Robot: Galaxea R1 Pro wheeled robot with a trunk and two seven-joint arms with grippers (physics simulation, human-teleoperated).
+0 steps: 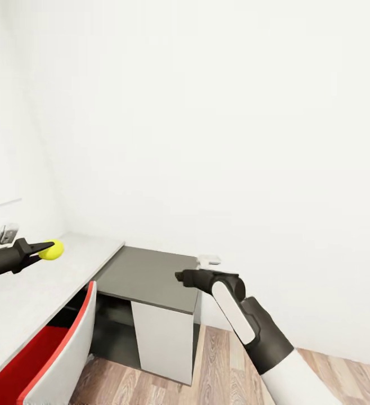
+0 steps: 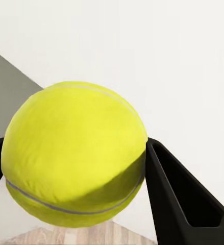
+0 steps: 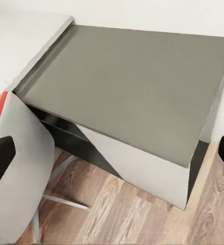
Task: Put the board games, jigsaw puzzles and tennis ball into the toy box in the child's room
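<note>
Carrying: the left gripper (image 1: pixel 43 248) was clamped on the tennis ball (image 1: pixel 51 249), one dark finger (image 2: pixel 179 196) pressed to each side, holding it up in the air above the white top of the table (image 1: pixel 33 287).
Reason for the hold: I judged the ball was lifted clear like that so it could not roll off the flat top on its way to the toy box.
Grip: in the left wrist view the ball (image 2: pixel 74 153) sat out at the tips of the fingers, squeezed across its widest part, which looked secure to me.
Right gripper (image 1: pixel 180 276): it hung idle over the lower dark grey section (image 1: pixel 148 277) of the table, carrying nothing; in the right wrist view its two fingertips (image 3: pixel 0 166) stood far apart with nothing between them.
Why idle: it seemed parked out of the way while the other arm did the work.
Containers: no bin was anywhere in front of me here, so I could not say what it held.
Nearby: a red and white chair (image 1: pixel 55 351) stood tucked against the table, over wooden floor (image 1: pixel 219 371).
Task stage: ball in hand, not yet dropped off.
</note>
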